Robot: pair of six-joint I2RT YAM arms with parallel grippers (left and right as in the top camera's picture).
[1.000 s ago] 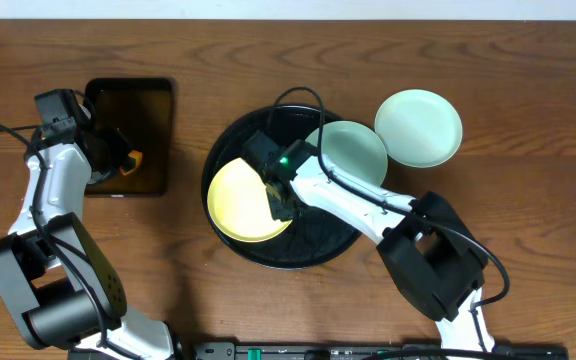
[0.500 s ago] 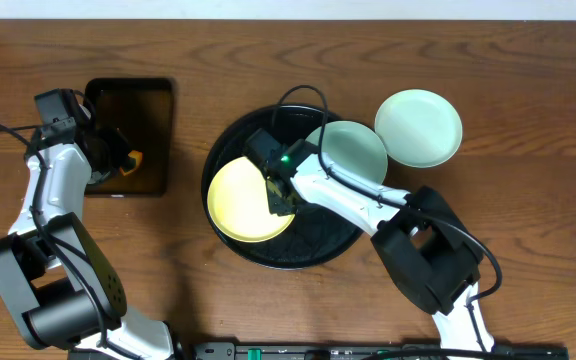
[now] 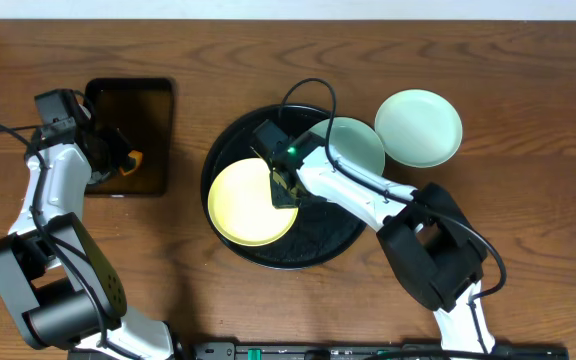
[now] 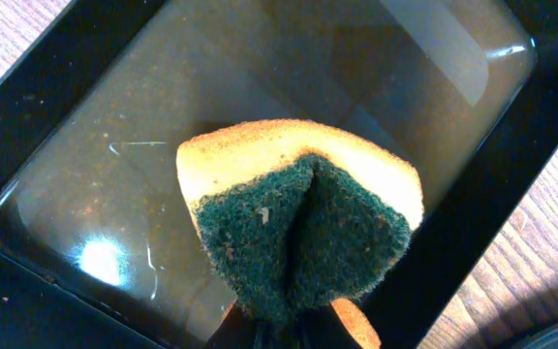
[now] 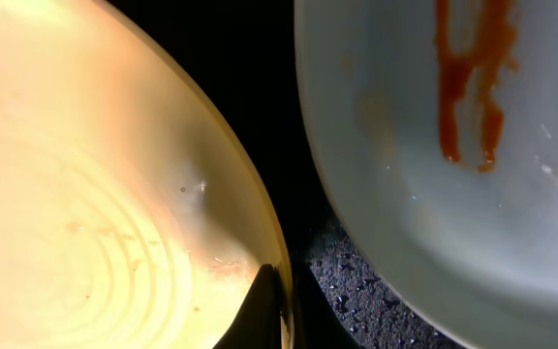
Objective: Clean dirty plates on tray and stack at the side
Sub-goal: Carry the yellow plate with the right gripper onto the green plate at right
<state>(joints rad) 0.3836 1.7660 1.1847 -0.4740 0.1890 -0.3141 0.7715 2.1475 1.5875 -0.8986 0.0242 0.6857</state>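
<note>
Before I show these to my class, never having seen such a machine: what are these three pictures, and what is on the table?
These are two robot arms at a wooden table. One picture looks down from above; the other two come from a camera on each wrist. From above, the round black tray carries a yellow plate and a mint plate, which the right wrist view shows has an orange smear. A second mint plate lies beside the tray. The right gripper pinches the yellow plate's rim. The left gripper holds a sponge, green side toward its camera, over a small rectangular tray.
</note>
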